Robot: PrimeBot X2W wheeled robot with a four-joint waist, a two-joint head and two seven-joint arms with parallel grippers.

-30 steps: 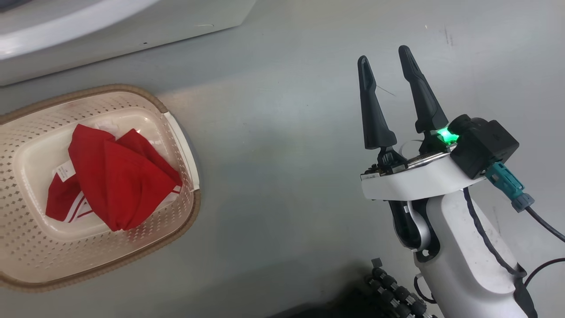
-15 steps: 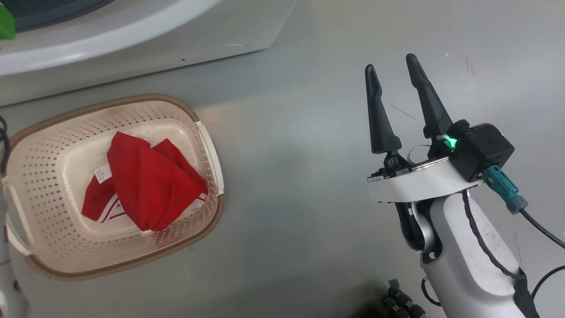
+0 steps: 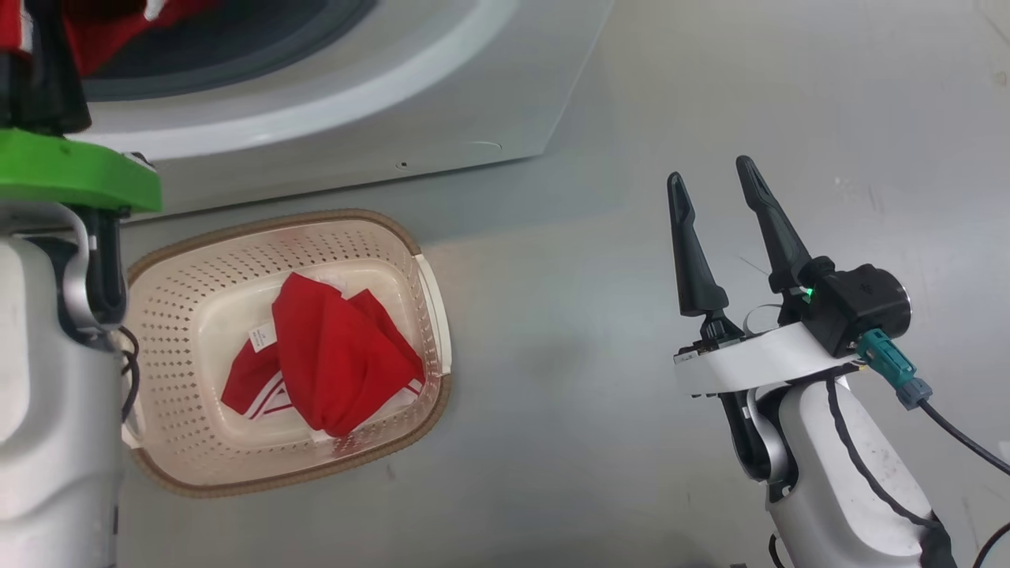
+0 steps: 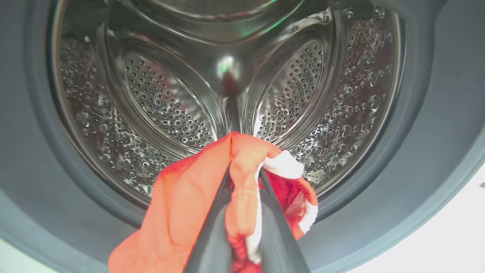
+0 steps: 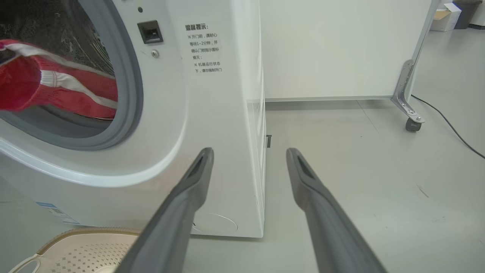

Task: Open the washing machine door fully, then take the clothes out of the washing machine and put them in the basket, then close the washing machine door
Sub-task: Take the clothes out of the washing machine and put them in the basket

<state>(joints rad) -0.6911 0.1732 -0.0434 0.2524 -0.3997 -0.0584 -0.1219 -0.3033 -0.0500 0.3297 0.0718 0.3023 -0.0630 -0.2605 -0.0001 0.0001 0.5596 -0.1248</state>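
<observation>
The left gripper (image 4: 245,172) is at the mouth of the washer (image 3: 355,118), its two fingers pinched together on a fold of a red garment (image 4: 189,204). The cloth bunches over the fingertips, and white trim shows beside the right finger. The rest of it hangs down across the grey ring (image 4: 428,113) at the bottom edge of the opening. Behind it is the steel drum (image 4: 163,94). In the right wrist view the same garment (image 5: 57,87), with its white stripes, is seen in the opening at the picture's left, reaching to the ring's right side.

The basket (image 3: 181,300) stands on the floor (image 3: 552,355) just beside the washer's bottom front edge, beneath the opening. The other garment (image 3: 339,363) lies crumpled in it, from the middle of the basket's bottom to its right wall, with a white label showing at its left.

The right gripper (image 3: 710,170) hangs over bare floor, well apart from the basket and to the right of the washer's front corner. Its fingers are spread wide with nothing between them. In its own view the gripper (image 5: 250,151) points at that corner of the washer (image 5: 212,113), with a corner of the basket (image 5: 83,246) at the lower left.
</observation>
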